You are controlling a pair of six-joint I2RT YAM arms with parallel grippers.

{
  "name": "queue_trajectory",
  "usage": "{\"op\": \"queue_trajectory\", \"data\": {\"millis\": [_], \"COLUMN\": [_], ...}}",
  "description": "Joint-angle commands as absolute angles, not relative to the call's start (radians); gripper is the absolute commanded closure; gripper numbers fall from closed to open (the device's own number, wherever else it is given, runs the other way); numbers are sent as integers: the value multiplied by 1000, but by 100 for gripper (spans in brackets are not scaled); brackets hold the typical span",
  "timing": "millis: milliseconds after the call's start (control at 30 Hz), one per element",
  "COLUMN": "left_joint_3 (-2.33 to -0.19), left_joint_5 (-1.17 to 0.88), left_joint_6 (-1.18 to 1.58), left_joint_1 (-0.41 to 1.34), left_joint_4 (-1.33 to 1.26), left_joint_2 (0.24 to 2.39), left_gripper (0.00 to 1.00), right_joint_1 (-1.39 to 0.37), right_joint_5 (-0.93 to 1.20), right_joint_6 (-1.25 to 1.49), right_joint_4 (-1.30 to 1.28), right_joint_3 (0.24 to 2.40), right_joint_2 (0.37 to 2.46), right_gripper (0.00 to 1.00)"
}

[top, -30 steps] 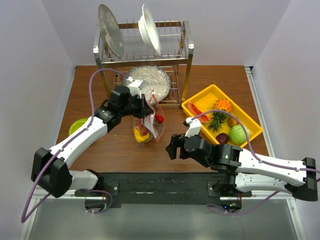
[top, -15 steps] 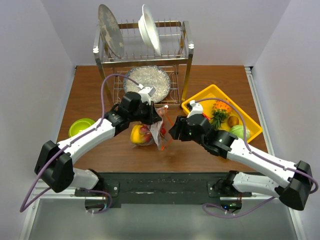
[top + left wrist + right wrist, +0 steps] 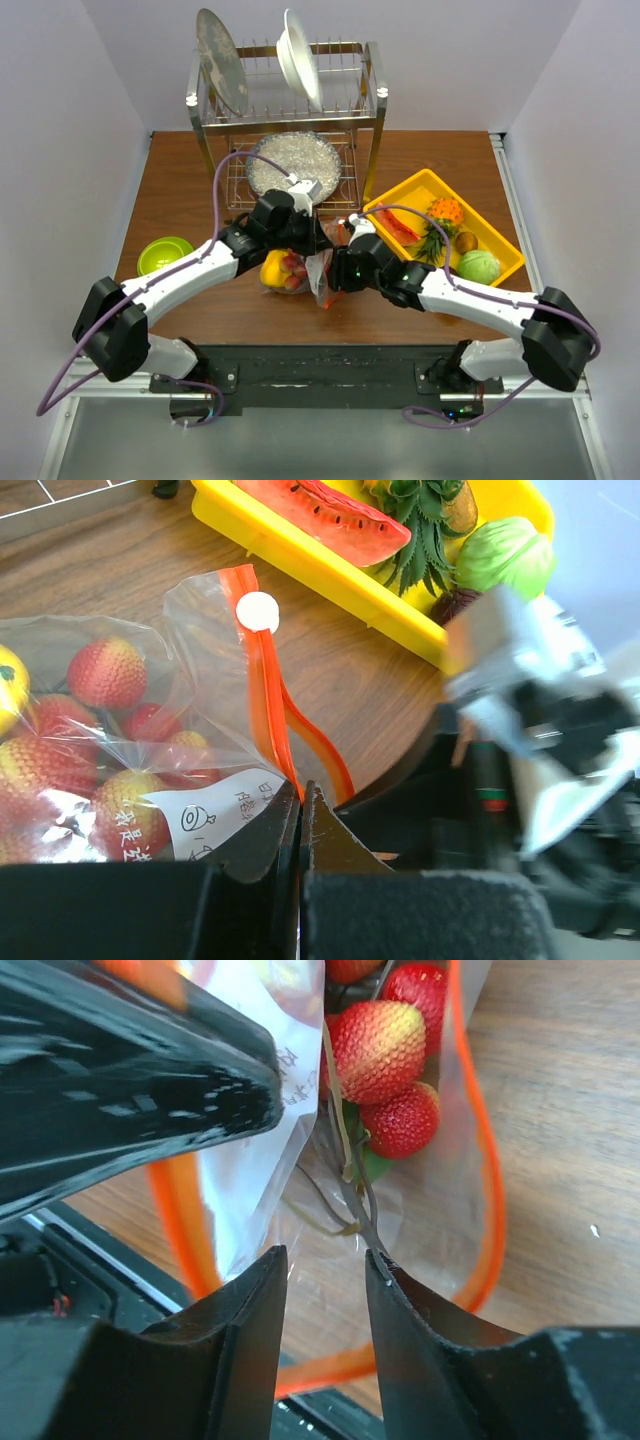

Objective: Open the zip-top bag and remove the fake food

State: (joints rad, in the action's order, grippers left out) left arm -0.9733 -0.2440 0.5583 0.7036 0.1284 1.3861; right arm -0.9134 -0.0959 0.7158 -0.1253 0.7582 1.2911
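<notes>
Clear zip-top bag (image 3: 195, 705) gapes, orange zipper parted.

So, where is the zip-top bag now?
In the top view the zip-top bag is mid-table, pinched by the left gripper, just left of the yellow tray.

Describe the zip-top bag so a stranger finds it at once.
On the wooden table, just in front of the metal dish rack, you find the zip-top bag. Unlike the loose fruit in the yellow tray, it is clear crinkly plastic with an orange zipper strip.
</notes>
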Motion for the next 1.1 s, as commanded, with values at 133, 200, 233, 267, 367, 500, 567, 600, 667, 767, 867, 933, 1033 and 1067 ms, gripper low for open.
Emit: {"op": "queue_trajectory", "data": {"millis": [133,200,233,267,367,500,567,600,667,767,867,933,1033,1067], "left_joint_3": [-1012,-1012,-1012,-1011,-1011,-1011,-1006,-1003,-1000,-997,-980,-957,-939,-936], "left_joint_5": [-222,-221,-219,-221,-218,-215,-212,-207,-201,-204,-235,-245,-238,-220], "left_joint_6": [572,569,569,569,568,571,571,568,557,535,528,528,529,528], "left_joint_1": [719,719,719,719,719,718,718,718,718,719,718,718,718,719], "left_joint_4": [74,78,80,81,83,81,78,81,84,97,84,57,41,41], "left_joint_2": [1385,1388,1385,1387,1382,1381,1373,1370,1365,1368,1373,1374,1370,1365], "left_gripper": [100,100,100,100,100,100,100,100,100,100,100,100,100,100], "right_joint_1": [-908,-907,-907,-907,-907,-907,-905,-905,-905,-905,-905,-905,-904,-904], "right_joint_5": [-54,-43,-41,-31,-3,-12,-14,-15,-14,-28,-41,-67,-61,-58], "right_joint_6": [635,604,598,586,566,577,590,595,601,610,595,594,583,584], "right_joint_4": [98,147,165,179,227,261,262,256,221,149,17,-69,-170,-188], "right_joint_3": [680,670,663,663,661,650,643,643,653,675,739,779,837,845], "right_joint_2": [1385,1407,1428,1437,1473,1486,1471,1467,1447,1376,1321,1302,1305,1299], "right_gripper": [58,54,52,50,49,63,80,86,95,97,100,100,100,100]}}
